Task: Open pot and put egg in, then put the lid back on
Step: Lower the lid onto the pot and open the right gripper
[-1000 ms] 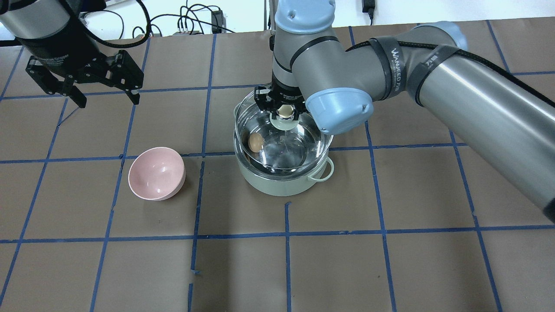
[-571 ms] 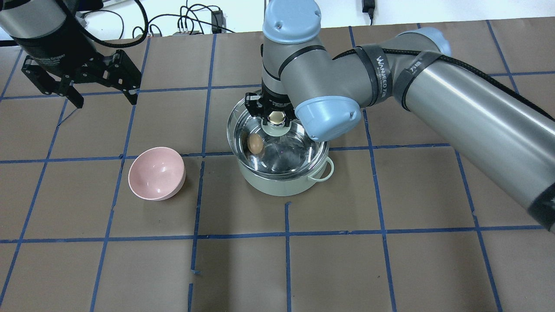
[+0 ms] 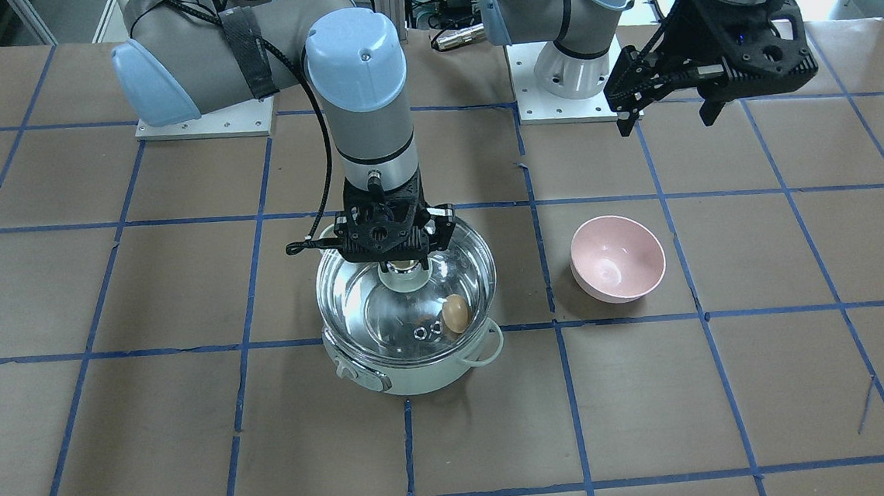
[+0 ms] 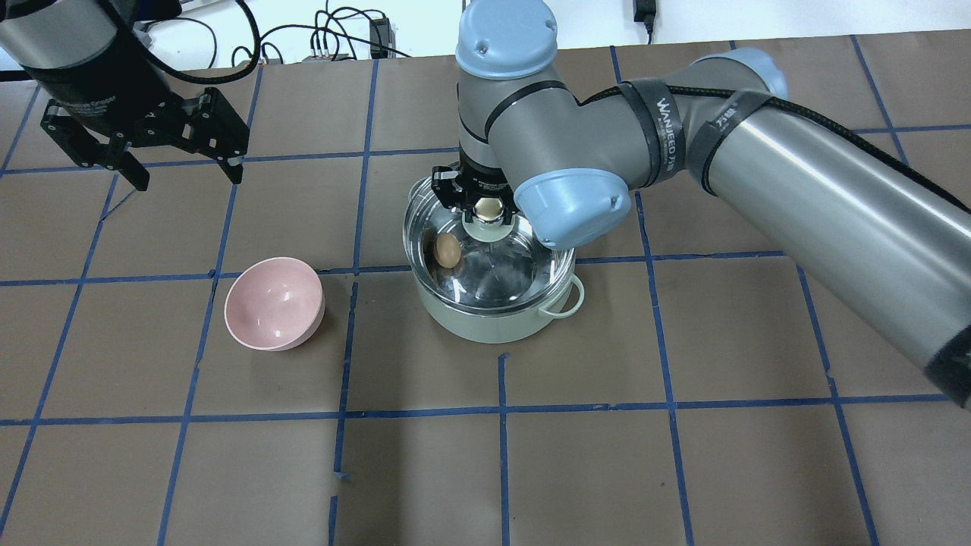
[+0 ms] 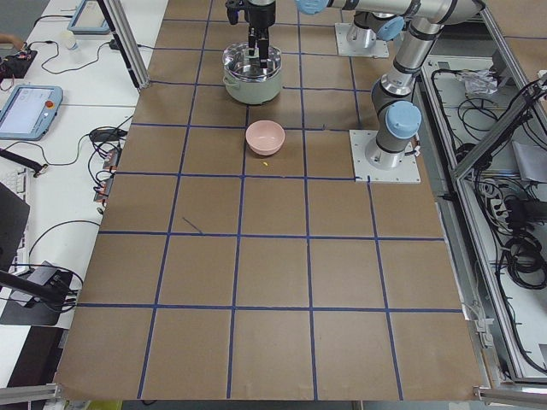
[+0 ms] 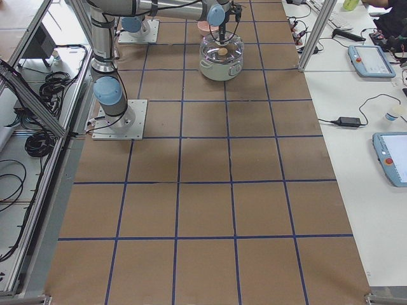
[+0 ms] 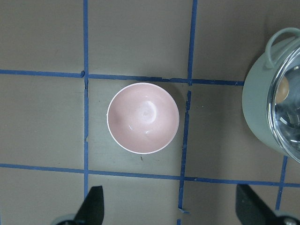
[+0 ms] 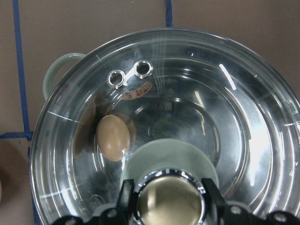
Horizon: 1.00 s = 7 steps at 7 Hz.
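A brown paper-covered table (image 3: 192, 452) marked with a blue tape grid fills every view.

Facing the robot, we see the round pale mint-green pot (image 3: 412, 378) just below the middle of the frame. The large clear glass lid (image 3: 348, 289) lies over its mouth, though we cannot tell if it rests fully on the rim. The right gripper (image 3: 403, 261) comes straight down and is closed on the lid's pale green, gold-capped knob (image 3: 405, 278). The small tan-brown egg (image 3: 455, 314) lies inside the pot, toward its right side. A pink round bowl (image 3: 618, 257) stands right of the pot, apart from it. At the upper right the left gripper (image 3: 666, 122) hangs above the table, fingers spread wide, holding nothing.

From overhead, the pot is at the centre with the egg in its left part, the bowl is to the left, and the spread left gripper is at the upper left.

In the left side view, the pot is small at the top centre, with the bowl below it.

In the right side view, the egg shows through the glass at the top centre.

The left wrist camera looks down on the bowl at mid-frame. The pot is at the right edge, and two fingertips sit far apart in the lower corners.

In the right wrist view the lid fills the frame. The egg is left of centre, two metal vent rings are at the upper left, and the fingers press both sides of the gold cap at the bottom.
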Motion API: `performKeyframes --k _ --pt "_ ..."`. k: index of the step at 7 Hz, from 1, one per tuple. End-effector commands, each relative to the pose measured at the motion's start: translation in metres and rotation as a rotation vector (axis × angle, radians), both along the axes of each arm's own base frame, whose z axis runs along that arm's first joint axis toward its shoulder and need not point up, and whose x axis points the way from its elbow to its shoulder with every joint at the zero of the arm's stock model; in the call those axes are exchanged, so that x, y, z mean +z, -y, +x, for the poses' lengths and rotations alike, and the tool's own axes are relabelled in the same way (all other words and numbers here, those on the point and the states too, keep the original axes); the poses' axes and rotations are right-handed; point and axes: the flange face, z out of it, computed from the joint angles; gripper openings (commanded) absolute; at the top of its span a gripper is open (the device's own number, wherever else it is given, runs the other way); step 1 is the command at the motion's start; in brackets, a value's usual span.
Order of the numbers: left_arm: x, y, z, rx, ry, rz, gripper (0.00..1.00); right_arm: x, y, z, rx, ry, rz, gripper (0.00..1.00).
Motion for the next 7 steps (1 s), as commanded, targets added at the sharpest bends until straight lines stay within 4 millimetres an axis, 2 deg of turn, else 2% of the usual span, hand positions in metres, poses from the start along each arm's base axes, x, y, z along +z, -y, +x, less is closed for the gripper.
performKeyframes --k 1,2,3,4,7 --pt "-0.0012 -0.0005 -0.0009 0.002 0.002 0.002 1.00 -0.0005 -0.0005 -0.0014 -0.001 -0.013 0.002 0.09" --pt "-0.0012 -0.0005 -0.0012 0.002 -0.001 0.002 1.00 -0.0005 -0.0005 -0.0014 -0.001 -0.013 0.002 0.09" --pt "-0.0012 -0.0005 -0.0012 0.002 -0.001 0.002 1.00 -0.0011 -0.0007 -0.0013 -0.008 -0.011 0.004 0.17" --pt "-0.0019 -0.0006 -0.0013 0.005 -0.001 0.003 1.00 -0.0004 -0.0003 -0.0009 -0.017 -0.006 -0.001 0.31" --pt "-0.0010 -0.0003 -0.0012 0.005 -0.001 0.000 1.00 0.0004 -0.0002 -0.0004 -0.018 -0.001 0.000 0.33"
